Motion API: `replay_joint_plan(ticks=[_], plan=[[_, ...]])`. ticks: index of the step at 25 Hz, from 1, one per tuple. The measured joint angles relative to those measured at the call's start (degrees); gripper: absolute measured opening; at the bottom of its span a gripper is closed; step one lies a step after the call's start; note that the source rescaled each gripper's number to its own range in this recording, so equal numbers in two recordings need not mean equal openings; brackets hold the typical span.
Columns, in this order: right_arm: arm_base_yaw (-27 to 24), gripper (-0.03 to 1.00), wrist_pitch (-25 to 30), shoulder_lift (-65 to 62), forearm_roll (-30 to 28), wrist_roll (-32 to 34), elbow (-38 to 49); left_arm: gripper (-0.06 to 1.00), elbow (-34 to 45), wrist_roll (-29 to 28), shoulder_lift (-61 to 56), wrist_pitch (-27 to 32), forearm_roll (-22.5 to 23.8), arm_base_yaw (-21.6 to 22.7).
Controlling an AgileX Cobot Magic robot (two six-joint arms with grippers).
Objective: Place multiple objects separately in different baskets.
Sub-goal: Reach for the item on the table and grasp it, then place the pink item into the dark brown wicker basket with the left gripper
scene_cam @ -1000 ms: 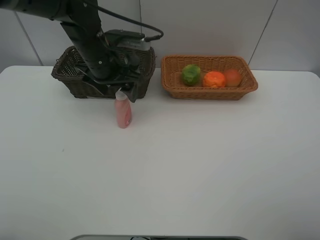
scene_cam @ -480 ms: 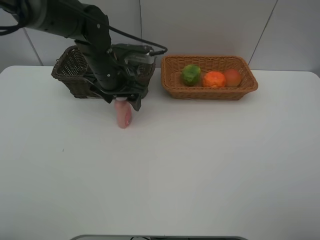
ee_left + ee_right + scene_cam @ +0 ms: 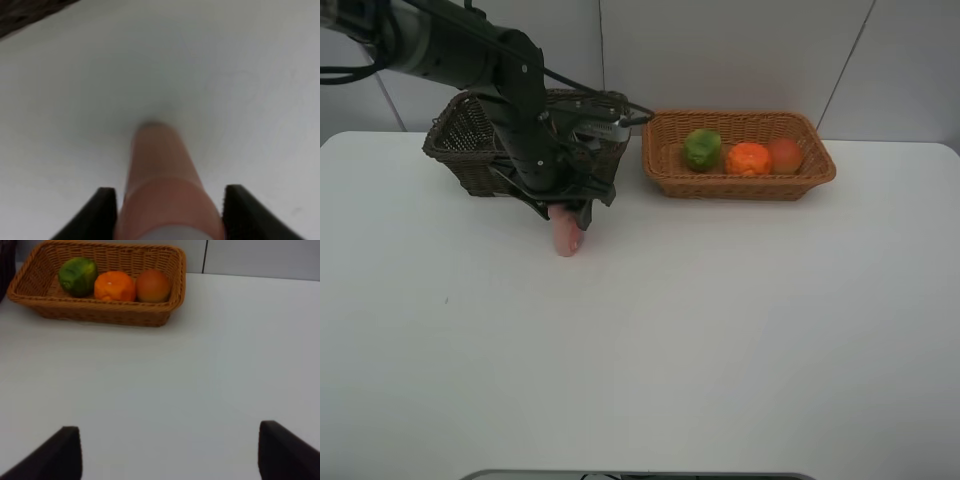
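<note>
Pink bottle (image 3: 566,238) stands on the counter (image 3: 720,330) just before the dark basket (image 3: 460,140). Left claw (image 3: 165,210) has descended over it, jaws flanking it, closing; contact unconfirmed. Right claw (image 3: 170,452) stays spread, empty. Lift follows.

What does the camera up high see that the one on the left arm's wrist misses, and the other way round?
Only the high camera shows the light basket with the green fruit, orange and peach, and the left arm reaching down in front of the dark basket. Only the wrist camera shows a close look along the pink bottle between the two black fingers, with small gaps on each side. Both show the bottle and the white table.
</note>
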Motion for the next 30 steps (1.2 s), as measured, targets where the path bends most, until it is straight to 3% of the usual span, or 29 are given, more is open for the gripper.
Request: replay_joint_plan(ticks=[1,2,9,30], plan=[[0.0,0.79,0.0,0.0,0.0,0.0,0.0,0.38,0.0,0.0,0.0,0.0,0.1,0.0],[0.0,0.79,0.0,0.0,0.0,0.0,0.0,0.36,0.0,-0.1,0.0,0.0,0.1,0.0],[0.0,0.79,0.0,0.0,0.0,0.0,0.0,0.37,0.0,-2.6,0.0,0.1,0.1,0.0],[0.0,0.79,0.0,0.0,0.0,0.0,0.0,0.37,0.0,-2.7,-2.4,2.3,0.1,0.0]])
